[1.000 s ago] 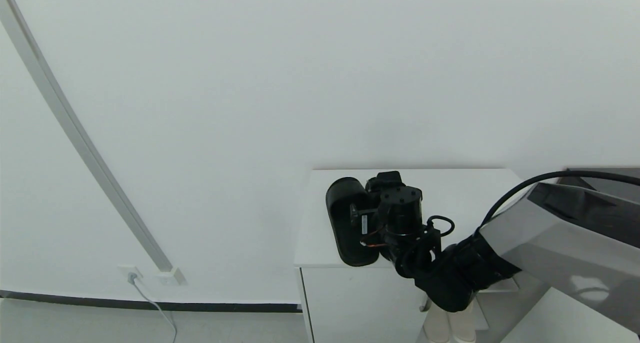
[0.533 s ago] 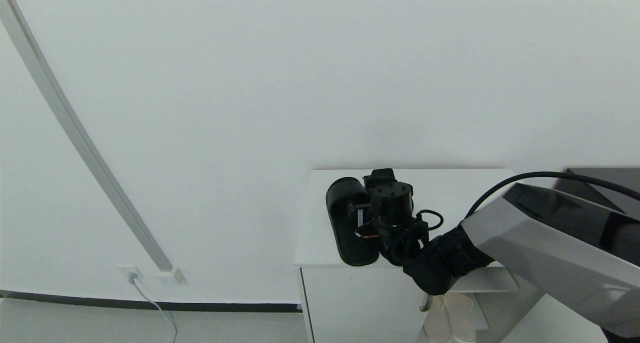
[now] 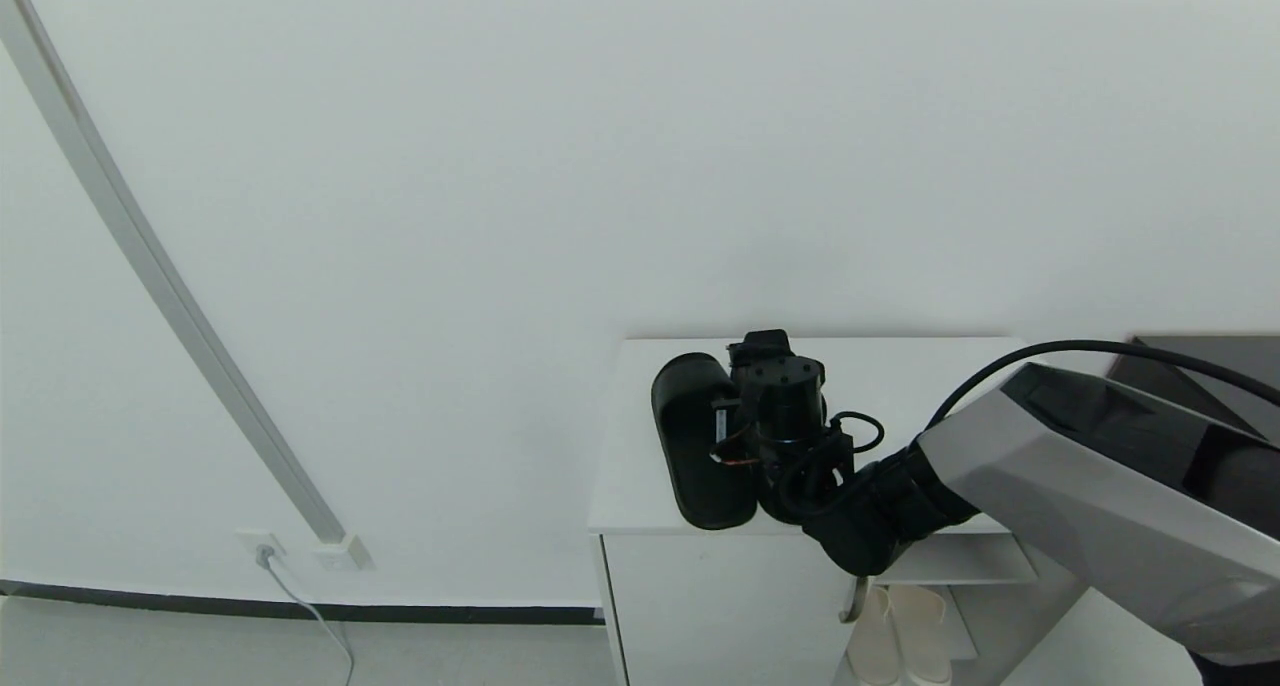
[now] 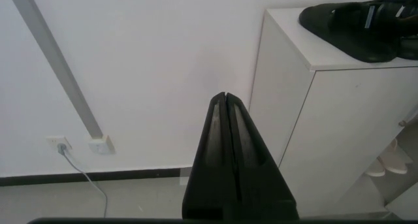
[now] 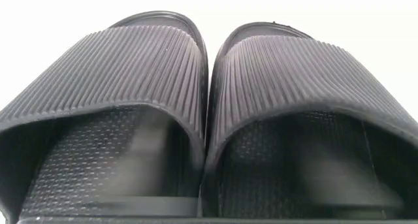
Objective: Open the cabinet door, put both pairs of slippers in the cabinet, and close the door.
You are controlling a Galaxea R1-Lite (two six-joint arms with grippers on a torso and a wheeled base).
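A pair of black slippers lies side by side on top of the white cabinet; one is largely hidden under my right wrist. My right gripper is right at them, and its wrist view looks straight into the ribbed straps of the left slipper and the right slipper. A pair of white slippers stands inside the cabinet's open right half, under a shelf. My left gripper is shut and empty, held up above the height of the cabinet top.
A plain white wall stands behind the cabinet. A grey cable duct runs slanting down it to a socket with a cable plugged in, near the floor on the left. The open cabinet door is at the lower right.
My right arm has pushed forward over the cabinet top, closer onto the black slippers. That has uncovered the white slippers inside. The black slippers have stayed in place.
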